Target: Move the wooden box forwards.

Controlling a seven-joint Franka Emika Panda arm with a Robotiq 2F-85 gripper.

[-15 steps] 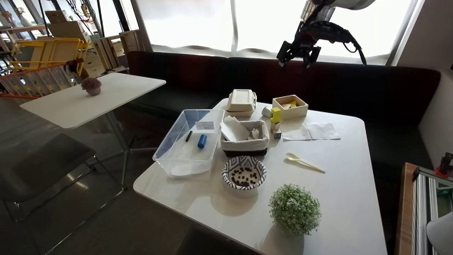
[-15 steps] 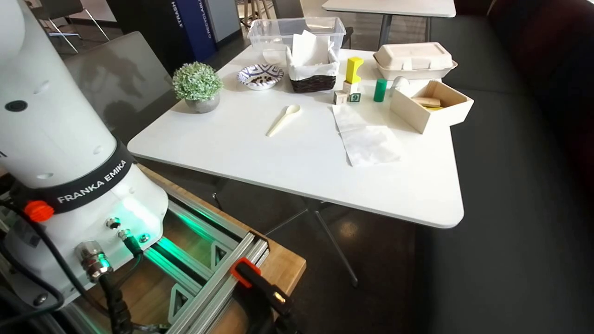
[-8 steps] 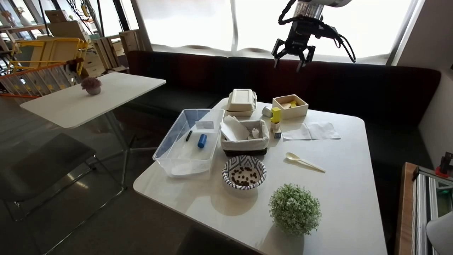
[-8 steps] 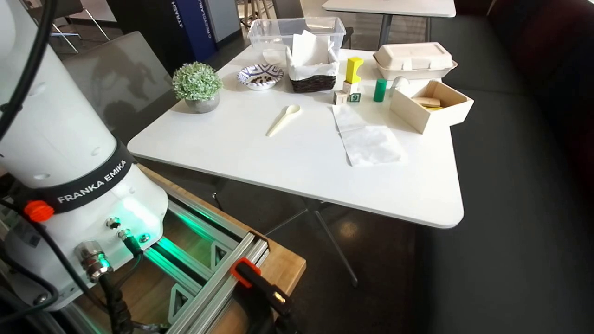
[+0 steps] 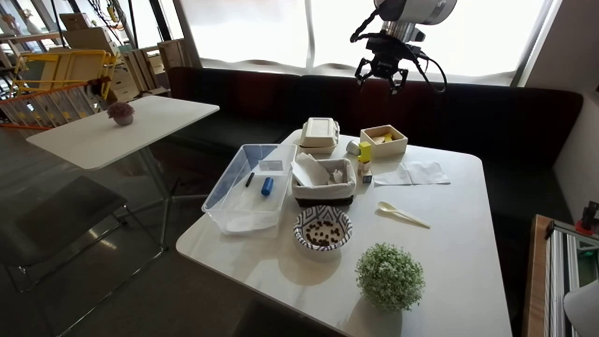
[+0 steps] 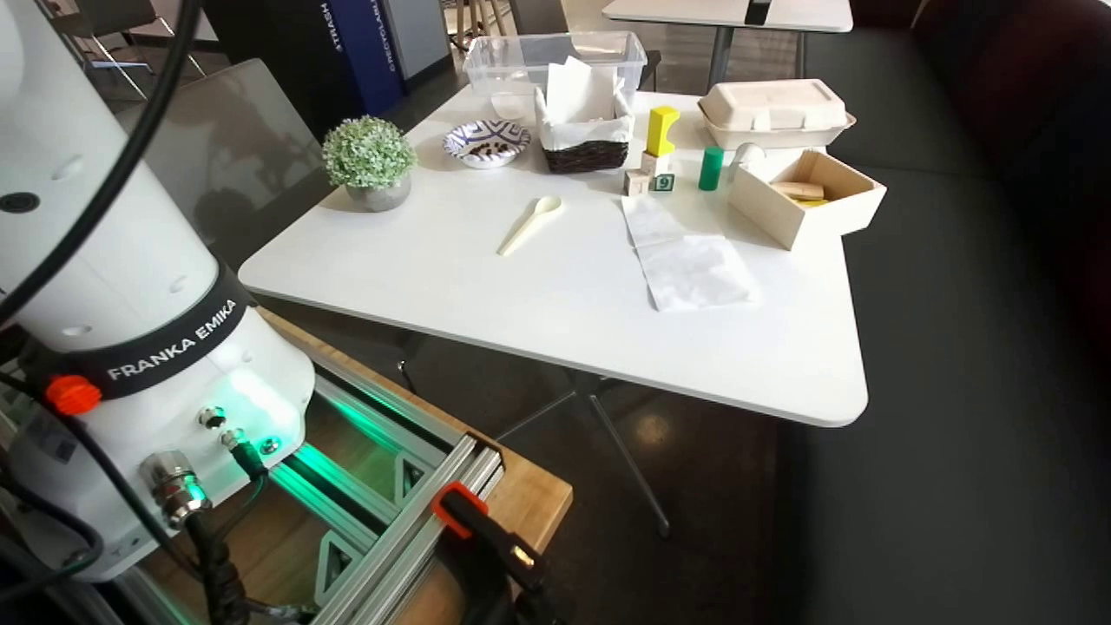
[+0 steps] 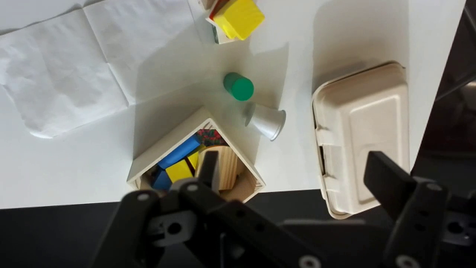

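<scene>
The wooden box [image 5: 391,149] is a pale, open-topped box near the table's edge by the bench. It also shows in an exterior view [image 6: 840,217] and in the wrist view [image 7: 168,143], where blue, yellow and plain wood blocks lie inside and one corner reaches past the table edge. My gripper [image 5: 377,86] hangs in the air well above the table. In the wrist view the gripper [image 7: 295,163] has its fingers wide apart with nothing between them. One finger overlaps the box in the picture and the other overlaps the takeout container. The fingers hide the box's lower part.
A takeout container [image 7: 379,137], a tipped silvery cup [image 7: 267,121], a green cylinder [image 6: 711,169] and stacked blocks with a yellow one [image 6: 661,132] stand near the box. A paper napkin [image 6: 699,273] lies beside it. A lined basket [image 5: 324,192] and clear bin [image 5: 248,217] are farther off.
My gripper has moved left in an exterior view and turned, so both fingers now show spread apart, pointing down. A dark tip has appeared at the top of an exterior view. The box has not moved.
</scene>
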